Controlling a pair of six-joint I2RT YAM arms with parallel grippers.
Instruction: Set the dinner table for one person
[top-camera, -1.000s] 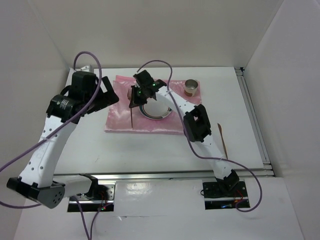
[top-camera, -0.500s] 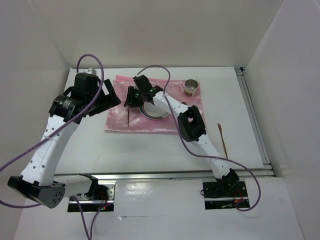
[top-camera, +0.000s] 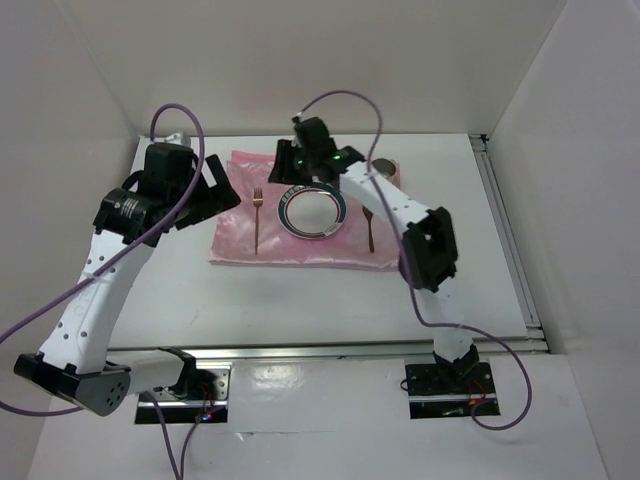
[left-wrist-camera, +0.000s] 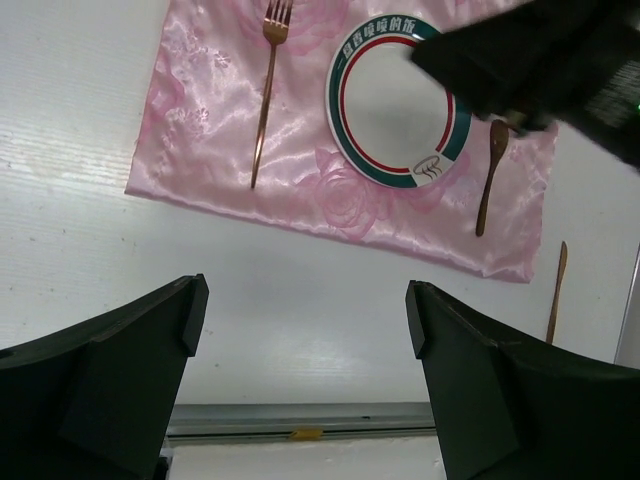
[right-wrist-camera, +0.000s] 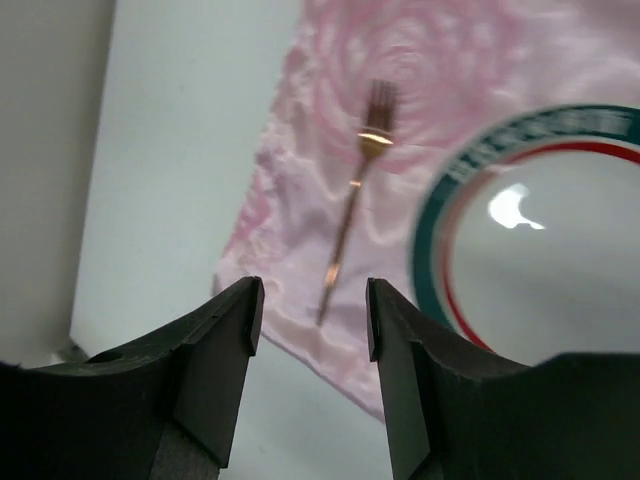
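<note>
On the white dinner table (top-camera: 300, 300) lies a pink cloth (top-camera: 235, 240) with a green-rimmed plate (top-camera: 313, 212) in its middle. A copper fork (top-camera: 258, 215) lies flat on the cloth left of the plate, and a copper spoon (top-camera: 370, 232) lies to its right. My right gripper (right-wrist-camera: 310, 310) hangs open and empty above the cloth's far edge, and its view looks down on the fork (right-wrist-camera: 352, 215) and the plate (right-wrist-camera: 540, 260). My left gripper (left-wrist-camera: 300, 310) stands wide open and empty over bare table (left-wrist-camera: 300, 290), with the fork (left-wrist-camera: 265, 100), the plate (left-wrist-camera: 395, 105) and the spoon (left-wrist-camera: 490, 175) beyond it.
A copper knife (left-wrist-camera: 556, 290) lies on the bare table right of the cloth (left-wrist-camera: 200, 130). A metal cup (top-camera: 387, 168) peeks out behind the right arm at the cloth's far right corner. Metal rails run along the near edge (top-camera: 330, 348) and the right edge (top-camera: 510, 240).
My right gripper opened and let go of the fork, which now lies on the cloth left of the plate. The gripper pulled back toward the far side. The left arm barely moved.
</note>
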